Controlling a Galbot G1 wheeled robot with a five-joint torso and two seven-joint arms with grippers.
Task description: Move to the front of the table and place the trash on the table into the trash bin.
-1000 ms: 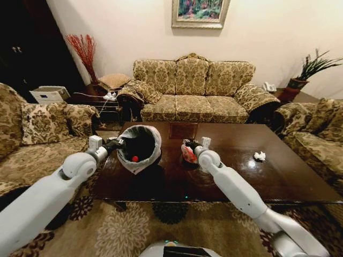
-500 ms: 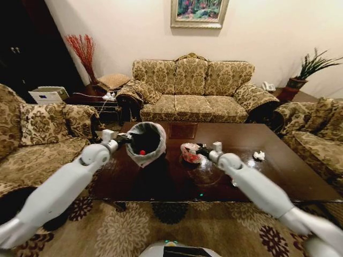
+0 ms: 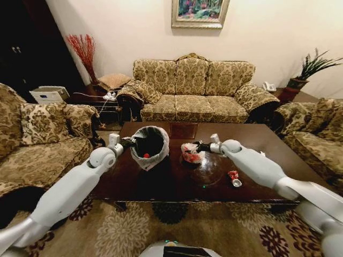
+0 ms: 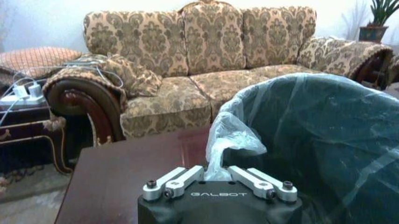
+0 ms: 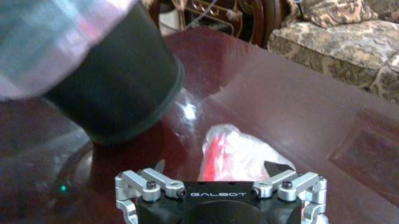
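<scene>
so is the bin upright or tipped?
Tipped. The left tool holds the bin by its liner, lifted off the table, mouth toward the camera.

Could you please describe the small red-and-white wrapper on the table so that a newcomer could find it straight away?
Start at the glossy dark brown wooden coffee table before the sofa. Near its front edge on the robot's right, beneath the right arm, lies the small crumpled red-and-white wrapper, alone on bare wood, much smaller than the pink-white plastic bag nearer the centre.

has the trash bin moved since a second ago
Yes. The trash bin, held by its liner in the left gripper, has shifted toward the robot's right, nearer the table's square centre inlay and the pink-white plastic bag by the right gripper.
</scene>
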